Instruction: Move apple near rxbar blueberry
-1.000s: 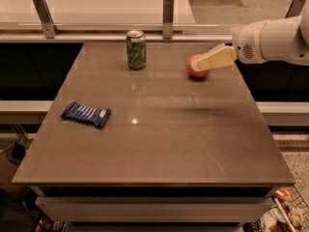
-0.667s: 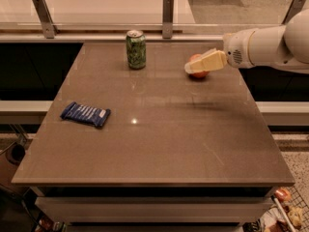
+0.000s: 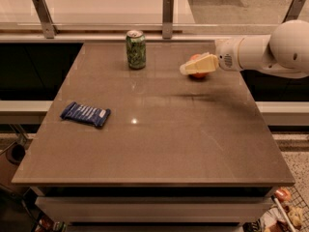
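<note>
1. We see the tool (image 3: 186, 70) over the far right part of the worktop (image 3: 193, 144), its cream fingers open at the apple (image 3: 197, 75), which shows orange above and below them.
2. The shadow on the worktop lies apart from the apple, which still rests on the surface.
3. We take the pick as not yet done. The pick, the carry and the set-down are left.
4. The rxbar blueberry (image 3: 85, 114) lies flat near the left edge, well apart from the apple and nearer to us, so the apple is not yet near it.
5. The green can (image 3: 135, 49) stands upright at the far edge, between the two across the width but set farther back. We judge that a diagonal path toward the bar passes in front of it.
6. The middle of the worktop offers bare surface for that path and for setting down just right of the bar.
7. The bar sits close to the left edge, so we would place the apple on its inner side, since a round fruit may roll.
8. Metal posts (image 3: 167, 8) line the far side. The arm (image 3: 270, 52) reaches in from the right.
</note>
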